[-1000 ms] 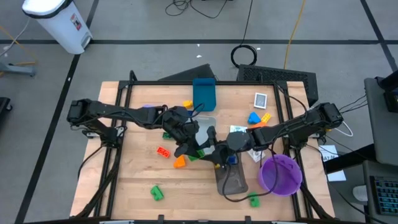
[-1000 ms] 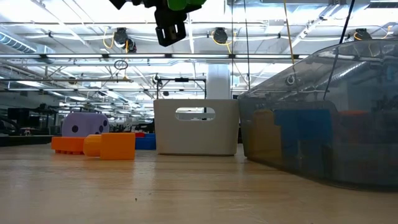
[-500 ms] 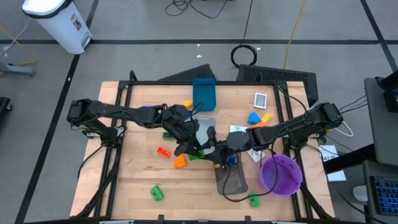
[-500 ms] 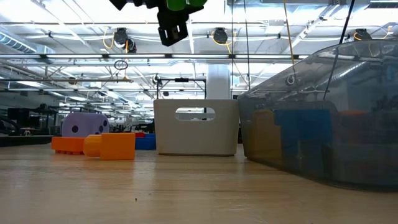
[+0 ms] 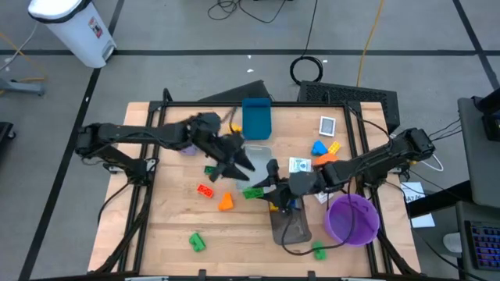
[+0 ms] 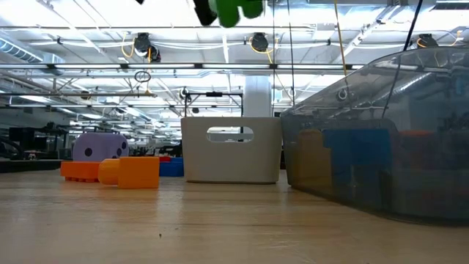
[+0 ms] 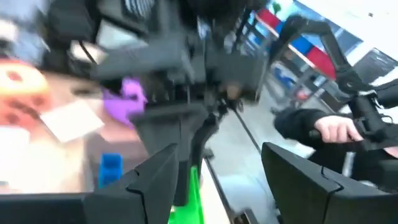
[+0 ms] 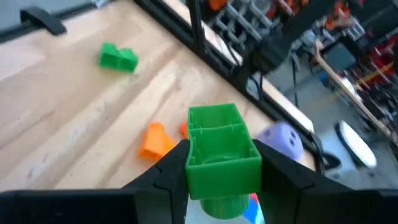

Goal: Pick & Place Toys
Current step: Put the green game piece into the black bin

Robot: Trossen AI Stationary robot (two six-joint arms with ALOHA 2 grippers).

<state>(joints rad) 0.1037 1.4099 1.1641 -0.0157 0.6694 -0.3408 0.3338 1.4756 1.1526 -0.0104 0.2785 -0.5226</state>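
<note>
My right gripper is shut on a green brick, which hangs over the table's middle and shows at the top of the low view. My left gripper stands open a little to the far left of the brick, touching nothing; its two fingers are wide apart. Loose toys lie flat on the wood: a red brick, an orange brick, and green bricks. My right gripper pinches the green brick's two opposite side walls between its two fingers. The fingers come from the table's right side, nearly level and slanting a little down. The brick sticks out past the fingertips, lifted clear of the table.
A dark see-through tray with bricks in it lies just near of the right gripper, and a purple bowl stands to its right. A blue tray stands at the far edge, a light one just near of it. A person's hand shows beyond the table.
My left gripper was at the green brick together with the right one. It has come away from the brick, going up and toward the table's far left. The brick stays in the right gripper, which has kept its place.
</note>
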